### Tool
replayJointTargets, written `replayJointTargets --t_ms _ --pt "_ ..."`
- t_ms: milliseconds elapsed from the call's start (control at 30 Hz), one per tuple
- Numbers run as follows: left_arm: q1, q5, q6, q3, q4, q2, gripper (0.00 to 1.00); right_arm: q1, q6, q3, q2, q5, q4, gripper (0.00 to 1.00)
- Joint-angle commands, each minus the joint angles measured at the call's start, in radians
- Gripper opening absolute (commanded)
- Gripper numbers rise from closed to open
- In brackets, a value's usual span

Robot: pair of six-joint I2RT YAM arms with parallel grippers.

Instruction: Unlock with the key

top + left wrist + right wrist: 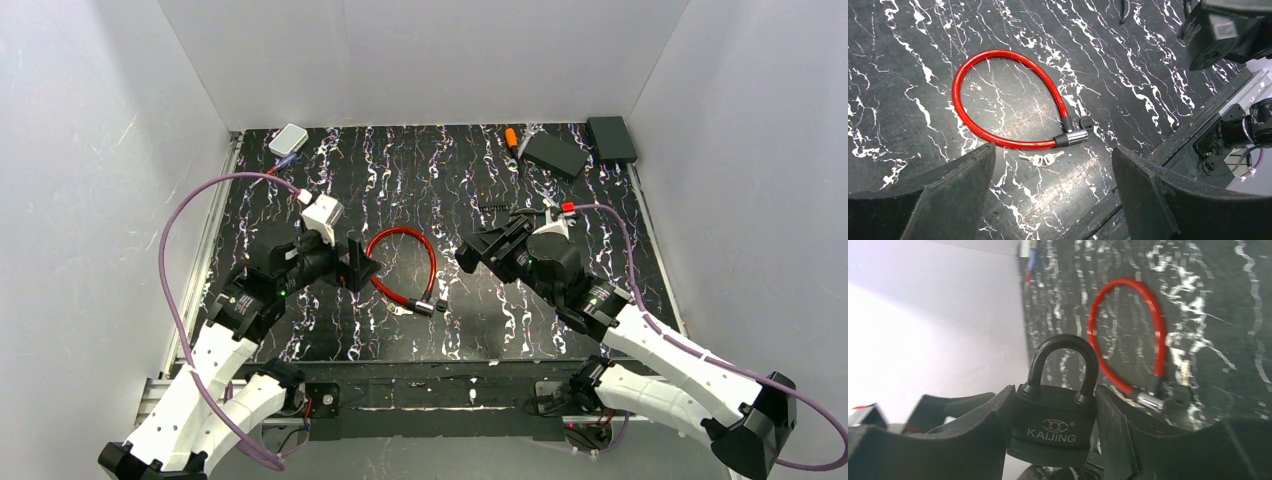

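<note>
Noted R gripper [1054,407] pinched on black padlock [1055,427], right of red cable lock [998,52]; L gripper [1050,167] spread wide, left of it; keys [1040,159] just beside its barrel.

From above and behind the near edge, the top view takes in the whole bench [450,180]. The left wrist view tilts down at mid-bench; the right faces the left edge, low. All share the red cable lock [1013,144].

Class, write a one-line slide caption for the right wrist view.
Right gripper clamps a black KAIJING padlock, shackle closed; red cable lock lies on the table beyond.
</note>
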Motion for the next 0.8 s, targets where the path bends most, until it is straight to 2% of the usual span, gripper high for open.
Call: replayJointTargets --t_ms 0,67,133,467,767 --pt "-0.010 0.015 0.012 -0.013 0.011 0.010 0.83 -0.007 -0.001 0.090 0.022 0.092 -0.142 0.01" --pt "-0.012 0.011 0.012 -0.013 0.011 0.012 0.83 -0.006 -0.007 0.113 0.068 0.131 -0.262 0.01" --pt "-0.013 0.008 0.014 -0.013 0.011 0.014 0.83 -0.007 -0.023 0.117 0.113 0.139 -0.305 0.01" --pt "-0.019 -0.005 0.019 -0.015 0.009 0.027 0.82 -0.048 -0.150 0.121 0.346 0.099 -0.339 0.01" --pt "-0.023 -0.018 0.022 -0.013 0.004 0.027 0.82 -0.127 -0.261 0.117 0.517 0.033 -0.298 0.01"
